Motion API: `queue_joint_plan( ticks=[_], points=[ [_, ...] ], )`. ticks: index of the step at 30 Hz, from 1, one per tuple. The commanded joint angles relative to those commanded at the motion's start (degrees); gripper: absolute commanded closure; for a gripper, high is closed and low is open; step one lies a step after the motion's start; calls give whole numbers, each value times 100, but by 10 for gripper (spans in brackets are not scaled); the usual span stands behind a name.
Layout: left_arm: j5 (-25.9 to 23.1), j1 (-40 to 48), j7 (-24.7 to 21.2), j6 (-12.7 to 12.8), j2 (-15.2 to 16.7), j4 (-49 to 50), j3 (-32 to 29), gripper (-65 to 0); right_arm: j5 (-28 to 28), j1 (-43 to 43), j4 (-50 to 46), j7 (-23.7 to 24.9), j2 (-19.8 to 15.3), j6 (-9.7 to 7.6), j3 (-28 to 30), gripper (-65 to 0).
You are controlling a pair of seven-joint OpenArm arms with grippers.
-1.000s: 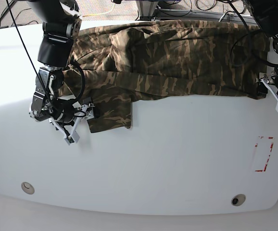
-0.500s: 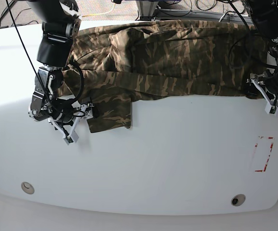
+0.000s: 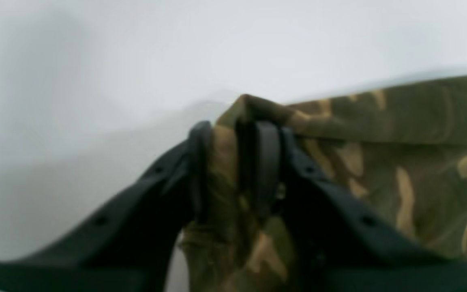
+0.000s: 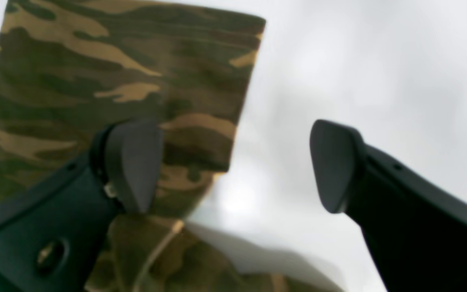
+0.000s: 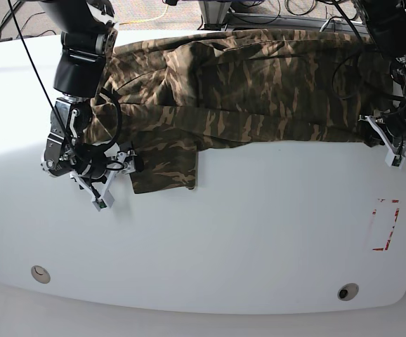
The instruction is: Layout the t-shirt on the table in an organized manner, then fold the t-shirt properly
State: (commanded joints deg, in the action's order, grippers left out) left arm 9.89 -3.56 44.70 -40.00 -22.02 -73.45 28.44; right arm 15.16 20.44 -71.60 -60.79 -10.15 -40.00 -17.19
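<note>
Base camera above me, wrist cameras close.
Base looks down on the table point(image 5: 259, 232); both wrists face shirt point(image 5: 259, 91) edges.

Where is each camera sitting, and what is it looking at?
Base: sits high, looking down on the table, the t-shirt and both arms.
Left wrist: sits on the left arm, looking along the left gripper, shut on the shirt's edge.
Right wrist: sits on the right arm, looking along the right gripper, open over a sleeve.
All three views share the shirt and the table.
</note>
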Motion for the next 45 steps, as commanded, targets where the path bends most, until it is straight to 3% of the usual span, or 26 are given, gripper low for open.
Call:
queue_joint_plan(
  ticks=[3,17,20,30,38,45],
  points=[
    [0,26,18,0,0,-369,0,-14,-18,0,0,0,0,0,0,-547],
    [0,440,642,0,132,-2400,-26,-15,-18,0,0,0,0,0,0,-547],
    [0,642,659,0,281,-2760,-26,-15,-18,0,0,-9,0,0,0,-547],
    [0,1424,668,0,316,-3147,-167,-25,0,0,0,-9,0,0,-9,-547],
    [9,1916,668,0,316,-3147,-580,-149,-9,0,0,-9,18,0,-9,-547],
    [9,2295,668,0,281,-3156,-738,-322,-9,0,0,-9,26,0,-9,-547]
  ],
)
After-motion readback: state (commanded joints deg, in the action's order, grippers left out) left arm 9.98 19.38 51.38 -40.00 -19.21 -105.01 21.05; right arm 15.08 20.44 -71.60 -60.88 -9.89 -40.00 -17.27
